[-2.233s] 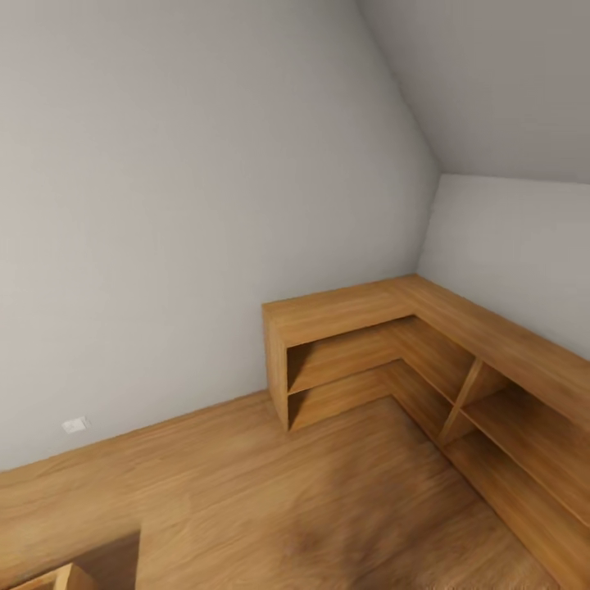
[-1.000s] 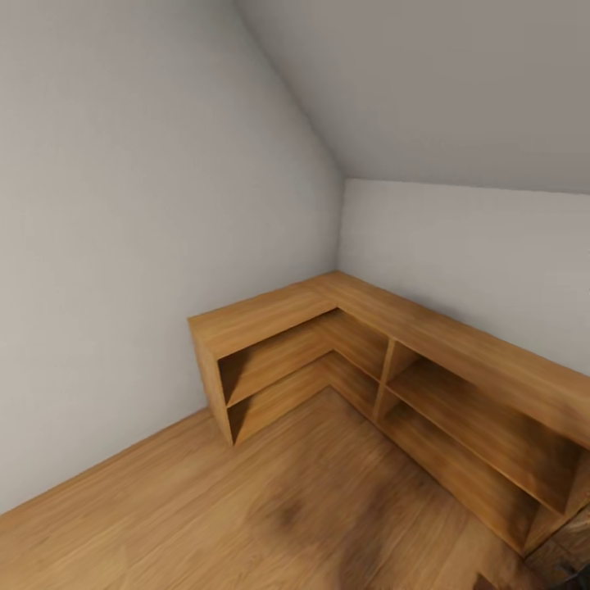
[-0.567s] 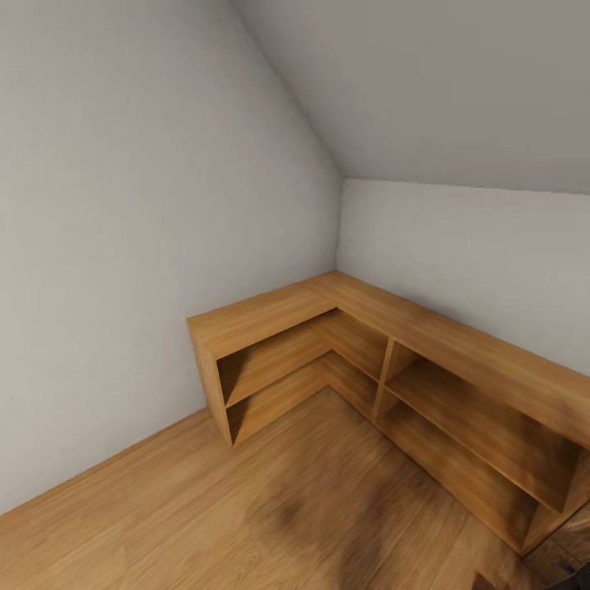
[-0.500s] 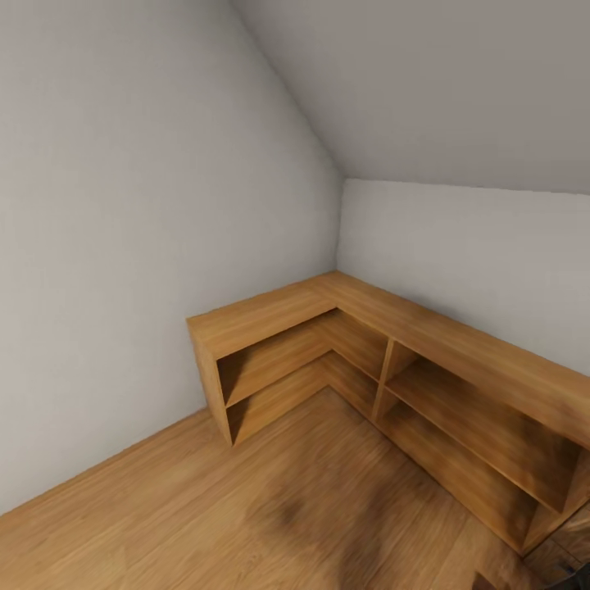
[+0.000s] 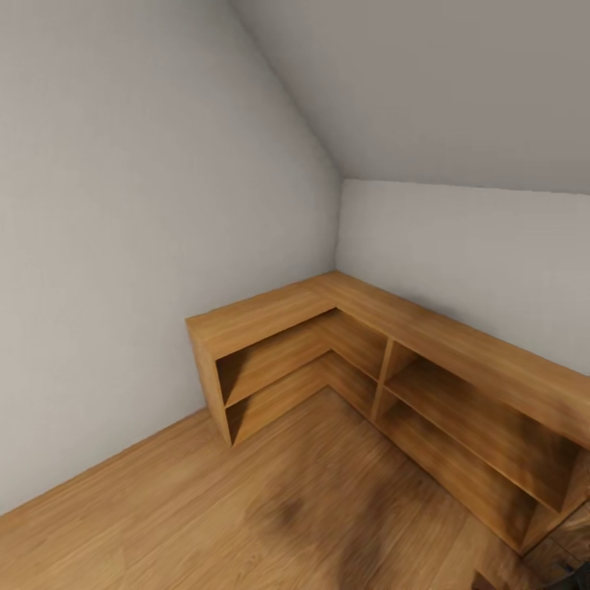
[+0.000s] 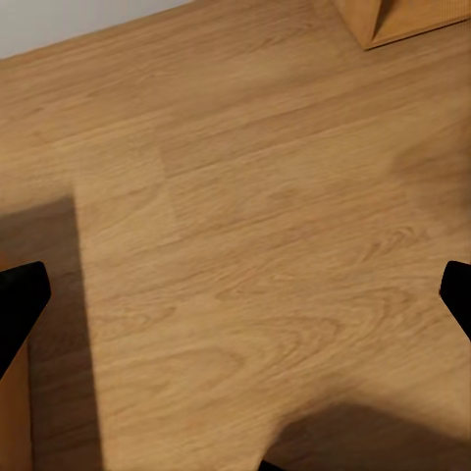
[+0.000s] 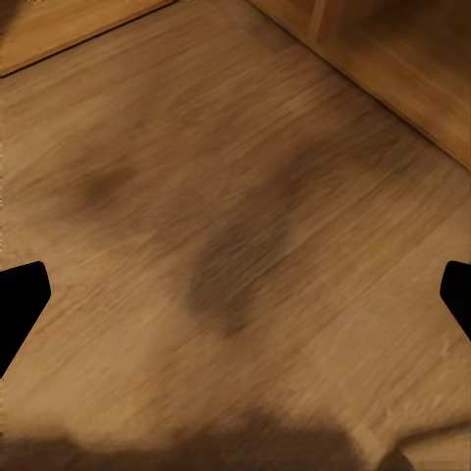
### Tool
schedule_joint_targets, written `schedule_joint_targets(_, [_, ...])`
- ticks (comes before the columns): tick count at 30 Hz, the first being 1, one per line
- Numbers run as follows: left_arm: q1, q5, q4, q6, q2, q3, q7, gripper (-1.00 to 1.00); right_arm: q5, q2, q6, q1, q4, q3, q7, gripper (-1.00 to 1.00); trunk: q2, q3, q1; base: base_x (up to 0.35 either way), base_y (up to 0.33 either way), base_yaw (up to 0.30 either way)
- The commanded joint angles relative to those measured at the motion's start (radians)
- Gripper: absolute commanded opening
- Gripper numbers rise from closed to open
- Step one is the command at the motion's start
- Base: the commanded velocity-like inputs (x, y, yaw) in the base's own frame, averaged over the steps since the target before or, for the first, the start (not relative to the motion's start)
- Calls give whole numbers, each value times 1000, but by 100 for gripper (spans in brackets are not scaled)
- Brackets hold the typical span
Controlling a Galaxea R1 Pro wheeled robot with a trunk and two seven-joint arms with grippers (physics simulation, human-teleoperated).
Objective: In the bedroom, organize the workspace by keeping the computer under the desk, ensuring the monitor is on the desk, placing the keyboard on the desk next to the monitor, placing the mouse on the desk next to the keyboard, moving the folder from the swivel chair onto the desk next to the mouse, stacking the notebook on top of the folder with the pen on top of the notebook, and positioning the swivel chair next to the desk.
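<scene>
Above the bedroom's wood plank floor [image 5: 164, 524], both end effectors [image 6: 235, 294] [image 7: 235, 299] hang spread wide, holding nothing.

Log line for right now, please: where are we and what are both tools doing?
phase: in transit | head view: L-shaped wooden shelf unit in grey-walled corner | left tool: open over plank floor | right tool: open

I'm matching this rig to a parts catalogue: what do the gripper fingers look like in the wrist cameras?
Little of them shows. In the left wrist view, the left gripper appears as two plain black fingertips at opposite edges of the picture, flat-sided and tapering, over the wood plank floor. The right gripper looks the same: matte black fingertips, with no markings or cables visible.
</scene>
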Motion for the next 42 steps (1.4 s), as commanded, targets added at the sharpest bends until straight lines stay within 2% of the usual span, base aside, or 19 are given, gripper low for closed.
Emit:
schedule_joint_targets(1, [-1, 2, -3, -2, 1, -9, 10, 100, 11, 3, -3, -1, 1, -5, -8, 100, -1, -1, 0, 0, 0, -86])
schedule_joint_targets(8, [-1, 2, -3, -2, 1, -9, 10, 100, 12, 16, -2, -1, 3, -2, -9, 100, -1, -1, 0, 0, 0, -82])
schedule_joint_targets(18, [-1, 2, -3, -2, 1, -9, 10, 100, 11, -4, 1, -1, -1, -1, -7, 100, -1, -1, 0, 0, 0, -176])
schedule_joint_targets(31, [-1, 2, -4, -2, 1, -9, 10, 100, 11, -6, 1, -1, -1, -1, -5, 100, -1, -1, 0, 0, 0, -209])
schedule_joint_targets(42, [-1, 0, -7, -2, -27, -8, 9, 100, 12, -6, 1, -1, -1, -1, -5, 100, -1, -1, 0, 0, 0, -21])
